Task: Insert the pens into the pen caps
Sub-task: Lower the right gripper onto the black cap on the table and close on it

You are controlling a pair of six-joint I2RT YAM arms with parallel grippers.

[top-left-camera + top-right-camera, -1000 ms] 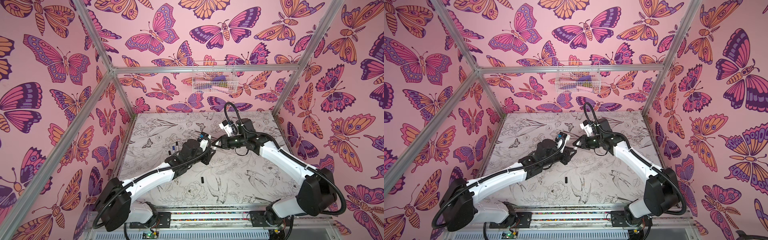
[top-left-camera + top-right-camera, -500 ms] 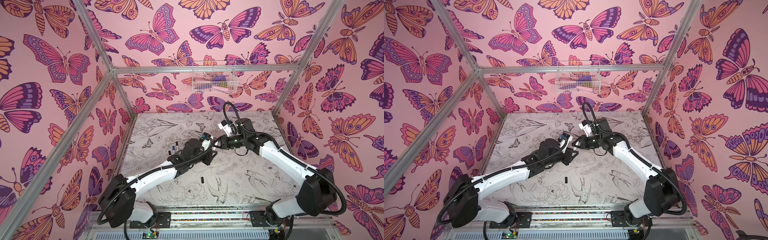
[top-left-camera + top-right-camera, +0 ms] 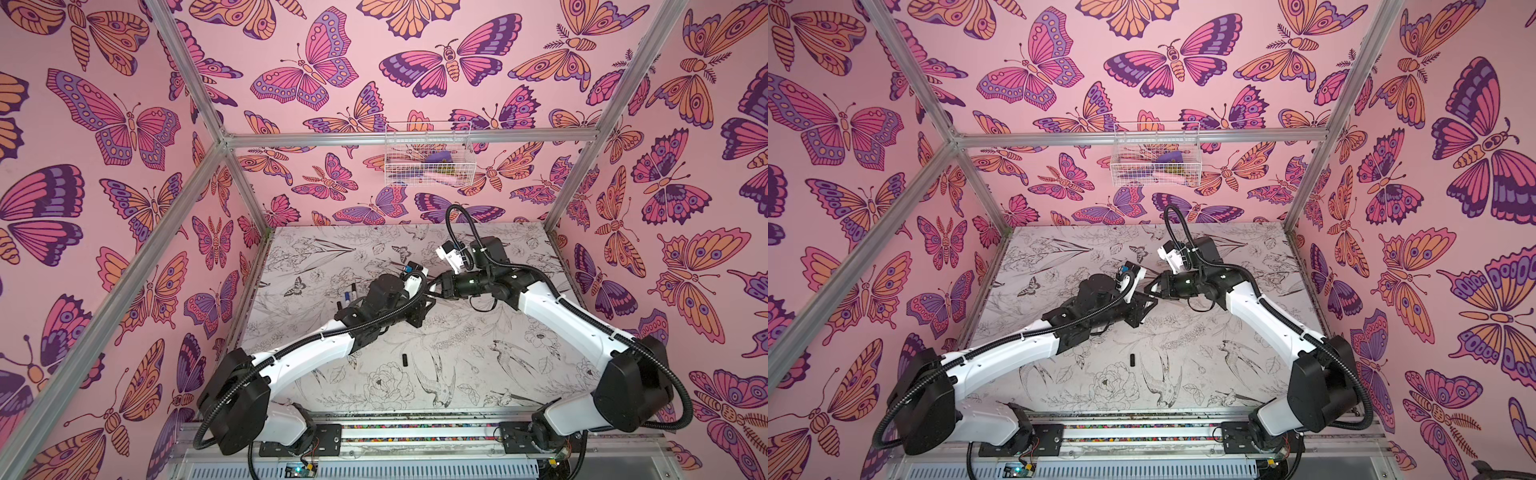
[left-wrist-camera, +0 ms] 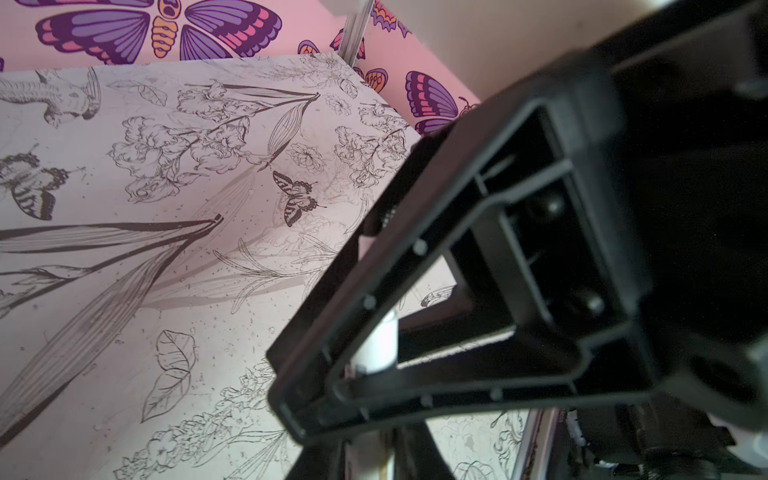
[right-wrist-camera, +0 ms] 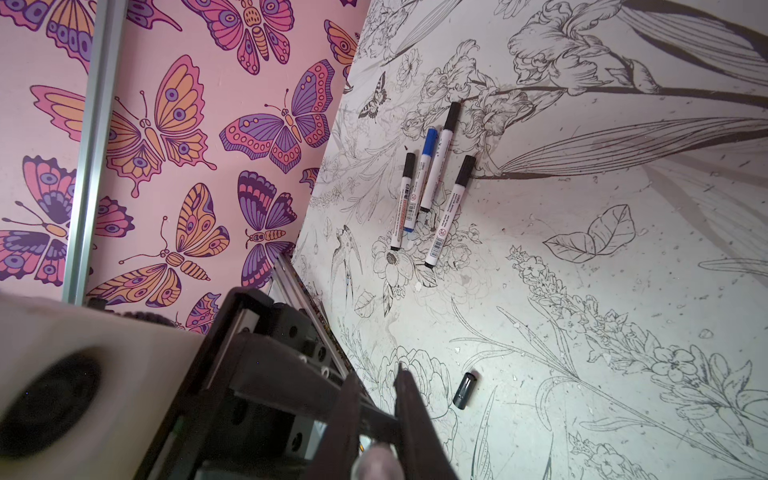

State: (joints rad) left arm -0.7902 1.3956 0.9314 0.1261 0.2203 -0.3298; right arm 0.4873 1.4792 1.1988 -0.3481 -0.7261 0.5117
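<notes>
Both top views: my left pincer (image 3: pixel 428 305) and right pincer (image 3: pixel 437 289) meet above the desk (image 3: pixel 478 365), one loose cap (image 3: pixel 405 360) lying in front of them; left wrist: pincer clamped on a white pen (image 4: pixel 376 345); right wrist: pincer closed, contents blurred; four capped pens (image 5: pixel 432 183) lie together.

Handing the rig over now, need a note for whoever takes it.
Left gripper: shut on a white pen.
Right gripper: shut, tip to tip with it; its load is too blurred to name.
Four pens lie together left on the table, apparently capped: three black, one blue.
One loose black cap lies between the arms.
Left to do: cap the held pen.
</notes>
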